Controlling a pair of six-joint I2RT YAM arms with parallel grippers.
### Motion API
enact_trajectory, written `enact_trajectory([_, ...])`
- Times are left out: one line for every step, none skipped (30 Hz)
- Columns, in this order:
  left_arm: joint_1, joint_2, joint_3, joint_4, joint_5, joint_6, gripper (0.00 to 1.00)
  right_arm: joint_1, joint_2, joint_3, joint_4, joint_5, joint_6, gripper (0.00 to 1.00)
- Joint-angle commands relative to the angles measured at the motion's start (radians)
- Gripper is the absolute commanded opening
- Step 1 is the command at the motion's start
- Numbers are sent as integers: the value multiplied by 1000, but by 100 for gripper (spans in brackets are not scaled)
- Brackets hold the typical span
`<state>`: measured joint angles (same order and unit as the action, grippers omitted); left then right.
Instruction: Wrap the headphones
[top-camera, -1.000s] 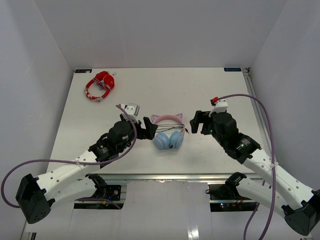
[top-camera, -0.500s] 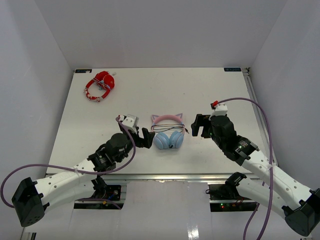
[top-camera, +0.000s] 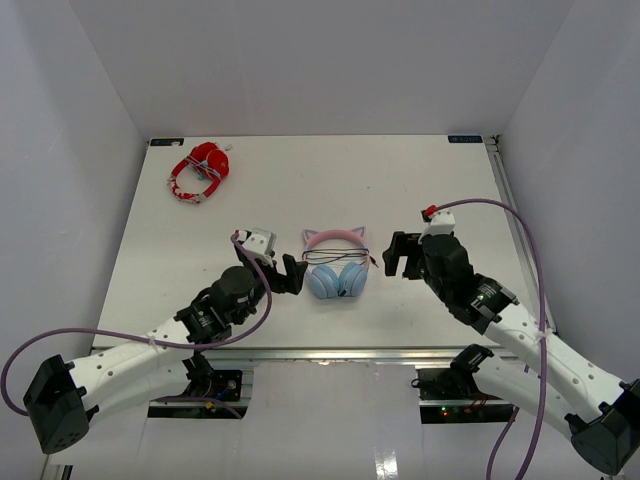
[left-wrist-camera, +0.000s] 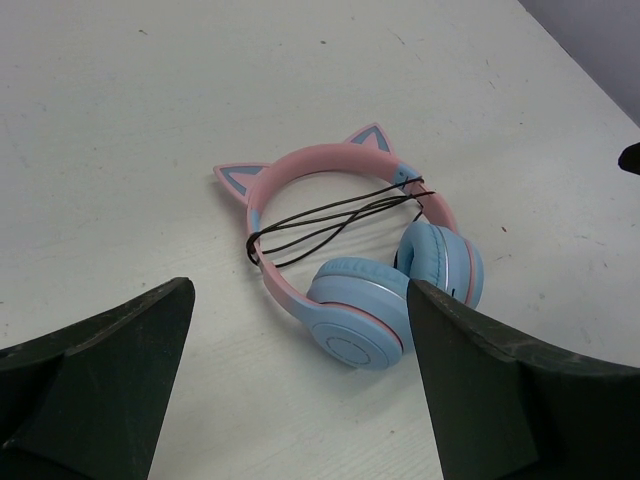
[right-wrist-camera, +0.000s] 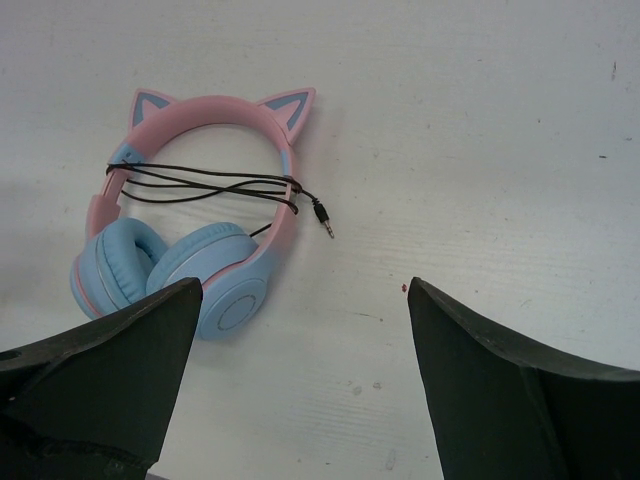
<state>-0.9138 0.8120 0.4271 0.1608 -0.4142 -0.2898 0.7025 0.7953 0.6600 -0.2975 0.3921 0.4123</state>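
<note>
The headphones (top-camera: 335, 266) lie flat mid-table, with a pink cat-ear headband (left-wrist-camera: 320, 166) and light blue ear cups (right-wrist-camera: 212, 278). A thin black cable (left-wrist-camera: 330, 215) is wound across the headband, and its plug (right-wrist-camera: 325, 217) rests loose on the table. My left gripper (top-camera: 290, 272) hovers just left of the headphones, open and holding nothing. In its wrist view the left gripper (left-wrist-camera: 298, 287) frames the ear cups without touching them. My right gripper (top-camera: 395, 255) stands open a little to their right. In its wrist view the right gripper (right-wrist-camera: 303, 285) is over bare table beside the near cup.
Red-and-white headphones (top-camera: 200, 170) lie at the far left corner of the white table (top-camera: 430, 190). Grey walls close in the left, right and back sides. Purple cables loop off both arms.
My left arm has drawn back toward the near edge, its gripper sliding slightly away from the headphones. The right gripper shifted only a little. The headphones have not moved.
</note>
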Motion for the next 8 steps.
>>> enact_trajectory([-5,-29,7,14,-22,9,98,2,-31,-3,28,10,3,90])
enact_trajectory([-4,-35,5,17,-23,9,98,2,-29,-2,28,5,2,90])
enact_trajectory([-4,-39,3,17,-23,10,98,2,-28,-1,26,0,1,90])
enact_trajectory([-3,-43,2,17,-23,11,98,2,-27,1,26,-3,-1,90])
enact_trajectory([-4,-45,2,17,-23,11,98,2,-27,0,26,-3,-1,90])
enact_trajectory([-5,-48,1,16,-23,11,98,2,-27,-2,26,-3,-1,90])
enact_trajectory([-5,-50,1,15,-23,11,98,2,-27,-3,26,-2,-1,90])
enact_trajectory([-4,-51,1,15,-25,11,98,2,-27,-3,26,0,1,90])
